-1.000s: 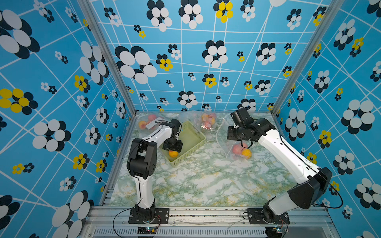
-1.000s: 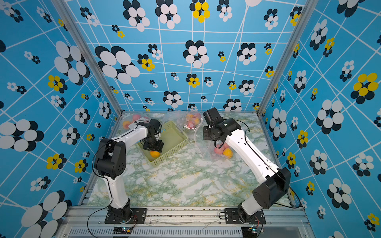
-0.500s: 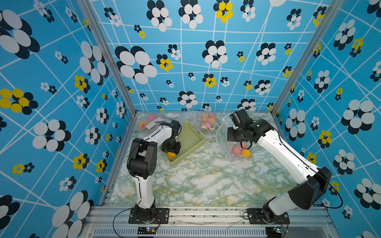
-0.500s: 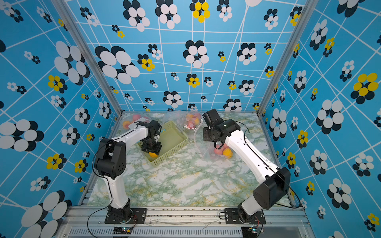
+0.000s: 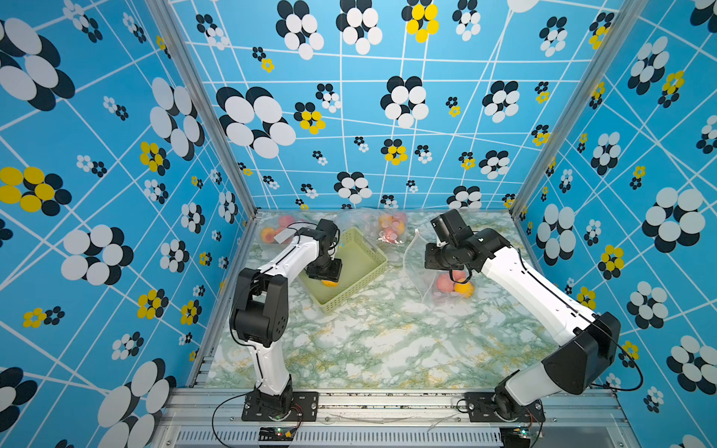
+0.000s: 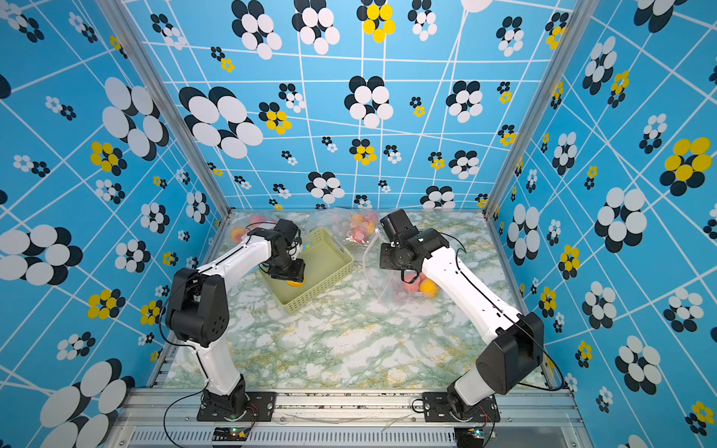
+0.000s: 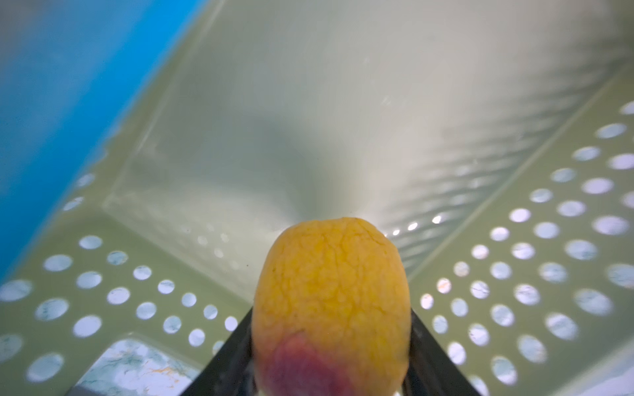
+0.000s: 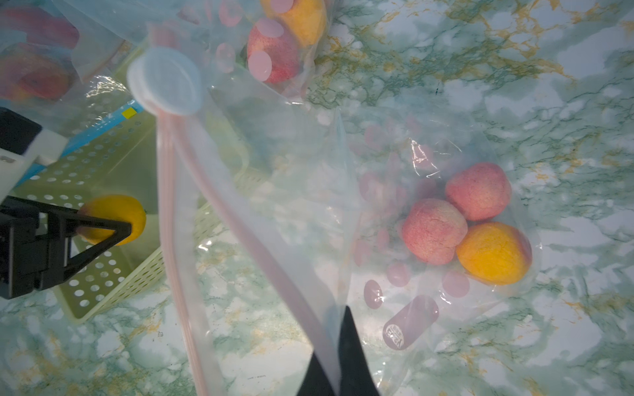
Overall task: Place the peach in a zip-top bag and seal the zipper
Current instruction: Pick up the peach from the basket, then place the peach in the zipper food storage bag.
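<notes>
A yellow-orange peach (image 7: 331, 301) with a red blush sits low in the pale green basket (image 5: 364, 254). My left gripper (image 7: 331, 325) is shut on the peach, with a black finger (image 7: 233, 343) pressed against each side. From above, the gripper (image 5: 325, 273) covers most of the peach (image 5: 329, 283). My right gripper (image 8: 338, 343) is shut on the rim of the clear zip-top bag (image 8: 291, 192) and holds its mouth up and open toward the basket. Three peaches (image 8: 434, 231) lie inside that bag on the marble table.
Two other clear bags of peaches lie by the back wall, one (image 5: 390, 229) behind the basket and one (image 5: 279, 230) in the back left corner. Blue patterned walls close in three sides. A round white tab (image 8: 164, 80) sits at the bag's zipper end.
The left gripper's jaws have closed in on the peach in the basket. The right arm and the held bag have shifted only slightly.
</notes>
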Robot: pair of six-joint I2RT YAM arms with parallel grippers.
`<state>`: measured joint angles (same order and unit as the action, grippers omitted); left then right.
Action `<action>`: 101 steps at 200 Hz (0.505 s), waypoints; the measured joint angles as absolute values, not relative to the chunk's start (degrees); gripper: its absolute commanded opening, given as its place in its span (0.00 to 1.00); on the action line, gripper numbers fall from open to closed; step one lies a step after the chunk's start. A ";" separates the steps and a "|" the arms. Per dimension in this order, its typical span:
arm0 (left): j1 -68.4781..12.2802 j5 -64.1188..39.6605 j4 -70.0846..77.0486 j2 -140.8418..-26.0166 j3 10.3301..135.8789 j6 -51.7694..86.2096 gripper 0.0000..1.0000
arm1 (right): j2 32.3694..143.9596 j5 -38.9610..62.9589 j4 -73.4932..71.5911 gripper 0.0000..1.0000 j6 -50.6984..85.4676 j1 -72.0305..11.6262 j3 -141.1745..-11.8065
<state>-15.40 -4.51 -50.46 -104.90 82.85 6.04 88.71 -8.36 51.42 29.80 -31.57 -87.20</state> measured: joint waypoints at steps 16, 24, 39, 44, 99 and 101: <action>-15.57 -7.20 -48.36 -100.14 82.83 7.16 0.48 | 88.66 -7.97 50.43 0.00 30.26 -31.57 -86.72; -15.84 -8.47 -47.27 -97.78 82.76 7.86 0.48 | 88.66 -7.75 50.11 0.00 30.48 -31.57 -86.70; -16.88 -10.92 -44.84 -93.73 82.56 9.26 0.48 | 88.60 -7.07 49.41 0.00 30.81 -31.57 -86.70; -17.41 -11.88 -43.92 -92.47 82.39 9.87 0.48 | 88.58 -6.81 49.06 0.00 30.89 -31.57 -86.70; -26.89 -20.21 -30.44 -85.25 80.20 18.20 0.48 | 88.55 -4.08 46.24 0.00 31.99 -31.57 -86.24; -27.31 -20.32 -29.85 -85.23 80.20 18.46 0.48 | 88.53 -3.88 46.11 0.00 31.97 -31.57 -86.15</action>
<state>-27.31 -20.32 -29.85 -85.23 80.20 18.46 88.53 -3.88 46.11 31.97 -31.57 -86.15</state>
